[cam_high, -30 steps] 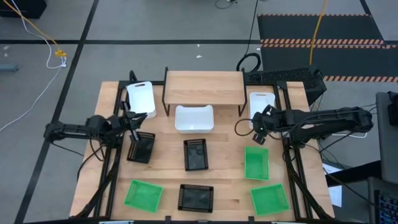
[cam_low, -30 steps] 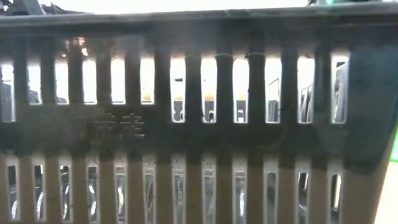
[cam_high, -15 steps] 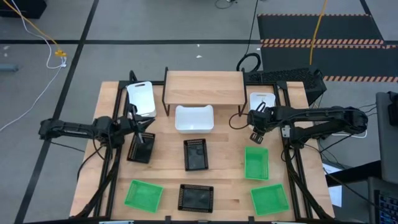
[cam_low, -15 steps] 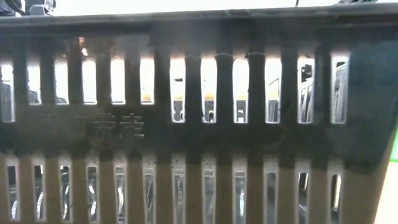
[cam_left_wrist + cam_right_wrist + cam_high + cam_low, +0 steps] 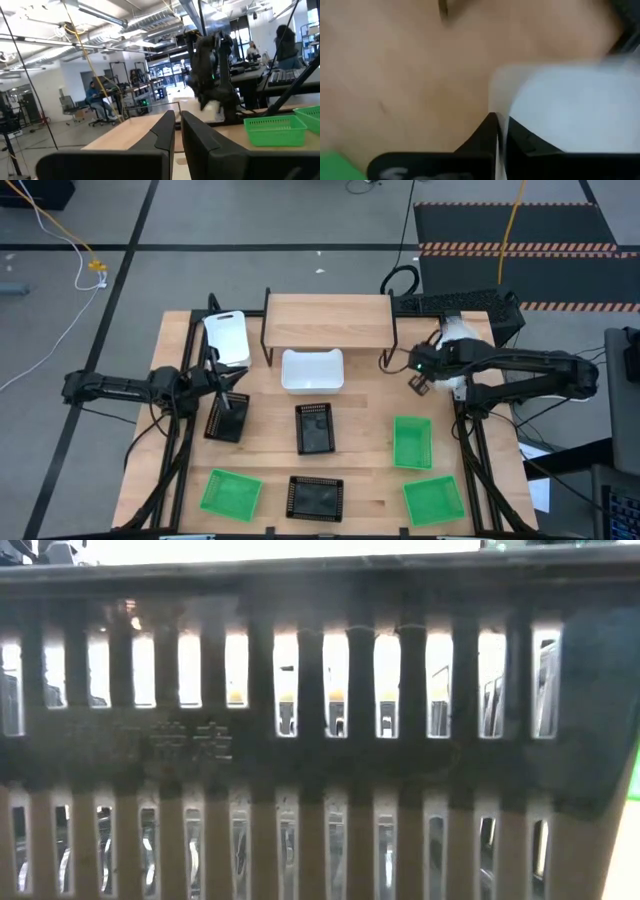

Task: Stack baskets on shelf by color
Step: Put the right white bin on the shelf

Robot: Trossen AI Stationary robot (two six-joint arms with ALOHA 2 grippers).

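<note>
Right tool (image 5: 421,370) just pinched the rim of the white basket (image 5: 570,110) at the tabletop's far right. Next: lift it onto the shelf (image 5: 327,321). Left tool (image 5: 226,392) holds nothing.

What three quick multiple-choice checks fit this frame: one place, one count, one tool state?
1. Where is the middle white basket?
A. on the shelf
B. on the table, in front of the shelf
C. inside a green basket

2. How many green baskets are in view?
A. one
B. two
C. three

3. What is the right tool doing?
A. shut on a white basket's rim
B. open over a green basket
C. holding a black basket

Key:
1 B: the middle white basket sits on the table in front of the shelf, whose top is bare.
2 C: the green baskets number three.
3 A: the right tool pinches the rim of the right white basket.
</note>
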